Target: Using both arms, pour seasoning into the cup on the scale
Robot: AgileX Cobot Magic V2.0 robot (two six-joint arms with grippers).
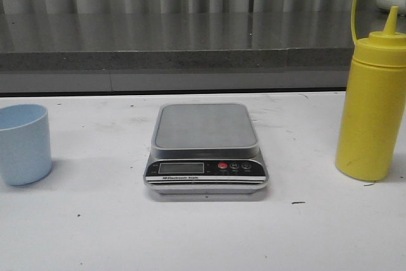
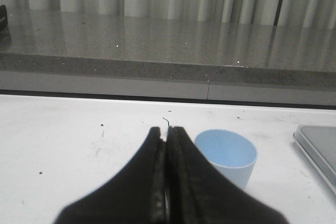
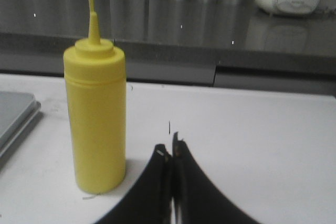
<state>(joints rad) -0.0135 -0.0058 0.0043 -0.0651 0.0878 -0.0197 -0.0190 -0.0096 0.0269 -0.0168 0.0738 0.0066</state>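
With both grippers [image 2: 167, 129] [image 3: 172, 148] closed and empty, I'd expect the cup [image 1: 24, 144] light and tippy, the bottle [image 1: 372, 112] squashy, best held mid-body.

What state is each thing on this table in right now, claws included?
Cup: upright, empty, on the table left of the scale.
Scale: platform bare.
Seasoning bottle: upright, cap off the nozzle, untouched.
Left claw: shut, holding nothing.
Right claw: shut, holding nothing.
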